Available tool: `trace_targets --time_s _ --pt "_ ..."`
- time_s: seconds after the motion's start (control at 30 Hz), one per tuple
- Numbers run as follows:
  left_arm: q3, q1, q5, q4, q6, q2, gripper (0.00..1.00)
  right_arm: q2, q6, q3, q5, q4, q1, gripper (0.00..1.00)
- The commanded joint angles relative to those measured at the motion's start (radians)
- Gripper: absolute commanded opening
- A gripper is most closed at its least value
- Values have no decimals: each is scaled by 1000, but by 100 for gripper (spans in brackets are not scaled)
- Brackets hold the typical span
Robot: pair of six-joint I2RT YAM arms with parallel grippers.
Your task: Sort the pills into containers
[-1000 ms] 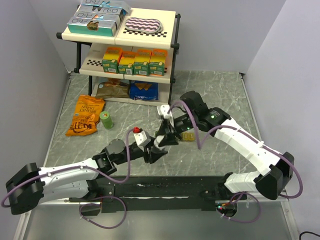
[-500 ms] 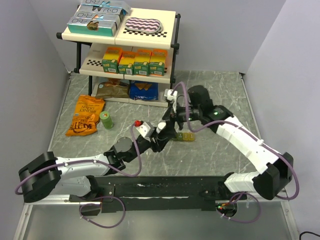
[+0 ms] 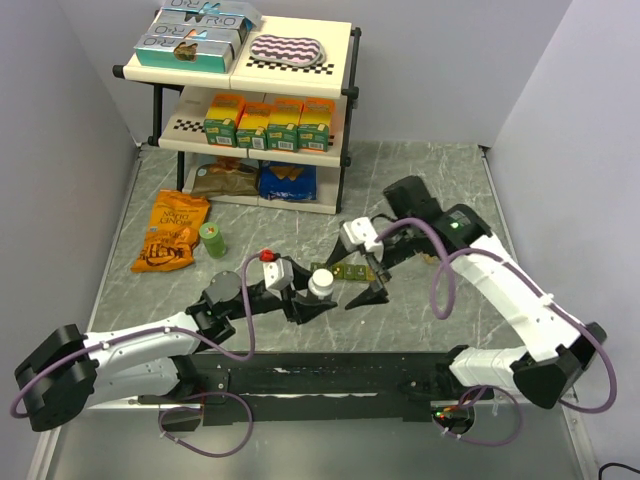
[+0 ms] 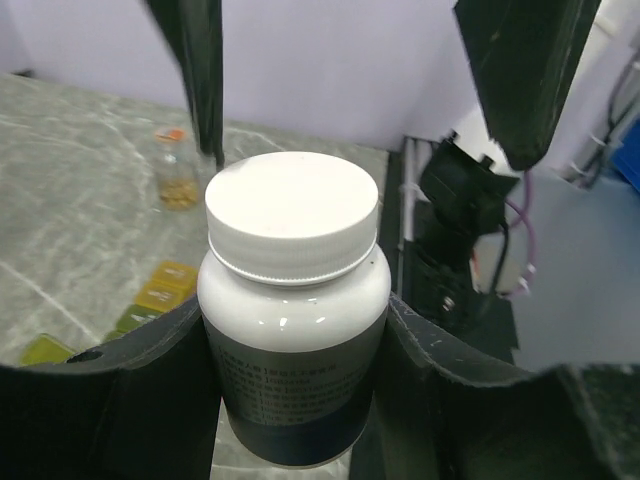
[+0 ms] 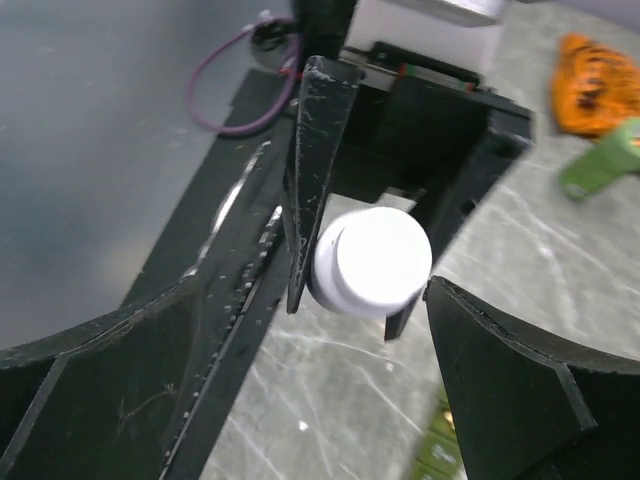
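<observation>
Grey marbled table (image 3: 440, 190), pale walls on three sides. Three-tier shelf (image 3: 335, 40) at the back with boxes and packets. Orange bag (image 3: 172, 232) and green can (image 3: 212, 240) lie on the table left of centre.

Left gripper (image 3: 318, 288): reaches in from the lower left and is clamped on a bottle (image 4: 293, 300), one finger on each side of the body. The bottle is white with a white screw cap, which is on, and a dark label. It stands upright in the left wrist view. Its base is well clear of the table.

Right gripper (image 3: 340, 283): jaws spread wide, nothing gripped between them. It hangs just past the bottle with its fingers pointing down toward it. In the right wrist view the cap sits between the two fingers, close to the right-hand one.

Strip (image 4: 160, 290): flat on the table below the bottle, on its far side, under the right gripper. The compartments that show are yellow to olive. Lids and contents are too small to read.

Vial (image 4: 178, 172): small, clear, orange cap, upright on the table beyond the strip, well apart from the bottle.
</observation>
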Motion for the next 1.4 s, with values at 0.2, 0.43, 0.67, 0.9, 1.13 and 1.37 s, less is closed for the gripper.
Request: trace_targets --time_s 0.2,0.43,0.67,0.9,1.13,1.37 --pt "74 11 188 -37 -3 23 1 87 23 19 7 19 91 88" --pt "69 12 148 -28 -2 18 1 102 61 -13 57 42 128 51" --pt "63 17 95 -62 -9 -6 42 62 121 -74 131 106 119 23" --pt "72 34 -72 -244 43 -149 100 -71 228 -322 260 256 -57 21" --pt "181 43 -305 -695 190 -299 99 -261 196 -580 525 376 -335 22" --pt "236 43 -402 -815 276 -350 100 -219 127 -685 599 466 -669 24"
